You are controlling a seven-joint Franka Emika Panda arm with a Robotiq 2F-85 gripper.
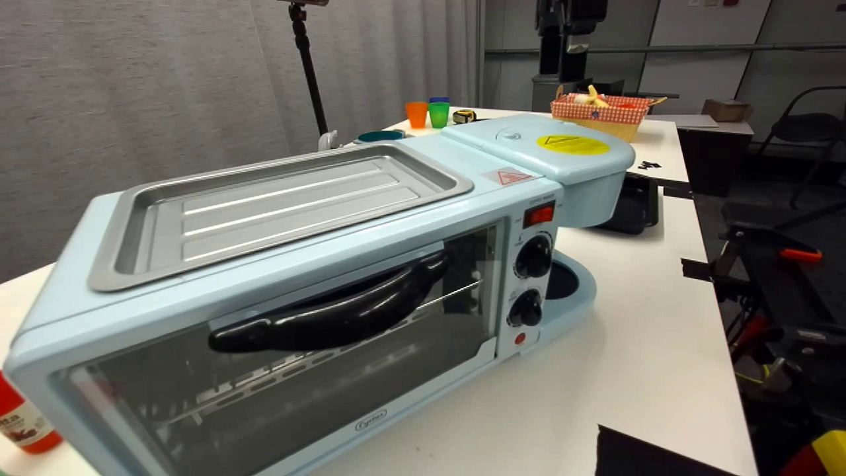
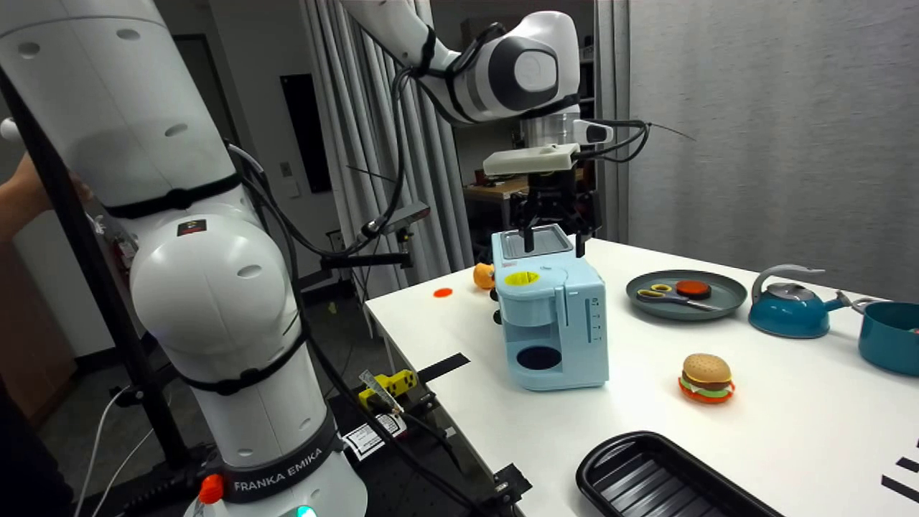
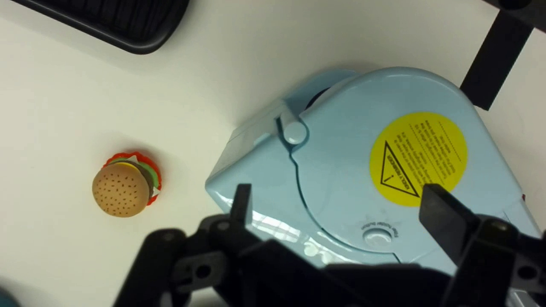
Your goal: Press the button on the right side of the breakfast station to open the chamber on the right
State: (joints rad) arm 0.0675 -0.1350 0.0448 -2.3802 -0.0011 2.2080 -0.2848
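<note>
The button is a small, round, pale blue cap set in a low ring, with tiny dark lettering curved along one side. In the wrist view it lies between the two fingers, closer to the one that overlaps the edge of the yellow disc. That disc carries a warning triangle and dark print. It sits on top of the chamber, a glossy pale blue tub with a rounded end reaching out past the fingertips; a narrow dark seam runs along its side to a pale round peg, farther out.

The breakfast station has the same pale blue body, with a grey ribbed griddle top, a glass door, a curved black handle, and a red switch above two black knobs.

The gripper hangs above it, pointing down, its fingers spread apart.

In the wrist view a toy hamburger lies outside the finger farther from the disc, on the white table; a black ribbed pan lies farther out, beyond the fingertips.
</note>
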